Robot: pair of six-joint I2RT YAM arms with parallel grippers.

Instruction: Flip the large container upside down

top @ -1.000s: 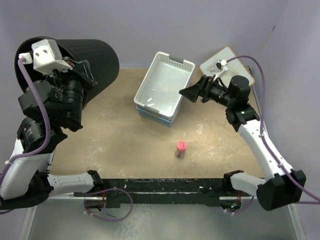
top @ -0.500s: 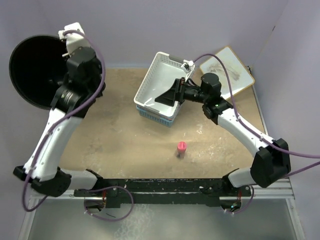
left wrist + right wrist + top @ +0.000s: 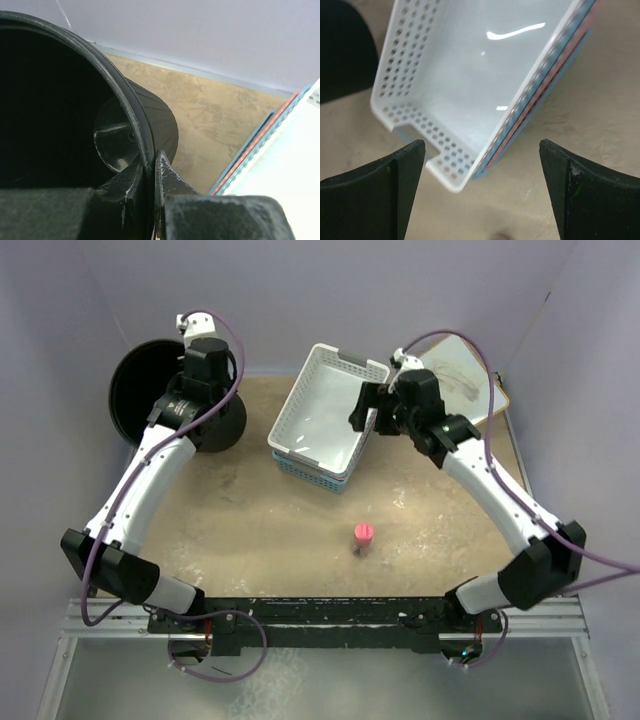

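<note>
The large black bucket (image 3: 145, 395) is at the table's back left, tilted, with its open mouth facing up and to the left. My left gripper (image 3: 193, 410) is shut on its rim. In the left wrist view the rim (image 3: 131, 107) is pinched between the two fingers, one inside and one outside, at the left gripper (image 3: 152, 172); the dark inside and bottom of the bucket (image 3: 115, 140) show. My right gripper (image 3: 364, 410) is open and empty above the right side of the white basket (image 3: 320, 420). In the right wrist view that gripper (image 3: 482, 192) is wide open over the basket's corner (image 3: 450, 175).
The white perforated basket is stacked on pink and blue ones (image 3: 540, 95) at the back middle. A small pink object (image 3: 363, 536) stands on the sandy tabletop (image 3: 260, 530) near the front. A white board (image 3: 468, 368) leans at the back right. Purple walls enclose the table.
My left arm has swung the bucket right and down from high at the far left, still gripping its rim. My right arm has shifted a little right and tilted down over the white basket.
</note>
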